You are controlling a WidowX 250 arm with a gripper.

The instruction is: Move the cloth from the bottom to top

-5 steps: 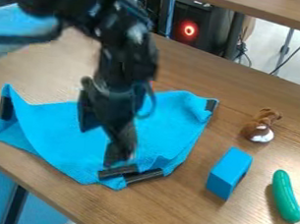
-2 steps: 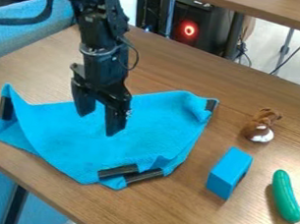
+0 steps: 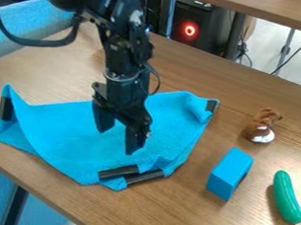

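The tool (image 3: 119,140) hangs over the middle of the blue cloth (image 3: 78,140), its two fingers spread apart. The cloth lies rumpled on the left and middle of the worktop (image 3: 170,218), its near edge folded. To its right are a blue block (image 3: 229,173), a brown-and-white toy (image 3: 262,127) farther back, and a green cucumber-like toy (image 3: 286,196).

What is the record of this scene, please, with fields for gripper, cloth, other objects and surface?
gripper: black two-finger gripper, open, over the cloth
cloth: blue fabric cloth, rumpled, with black strips at its corners
other objects, right of cloth: blue rectangular block; green curved toy; small brown-and-white figure
surface: brown wood-grain table
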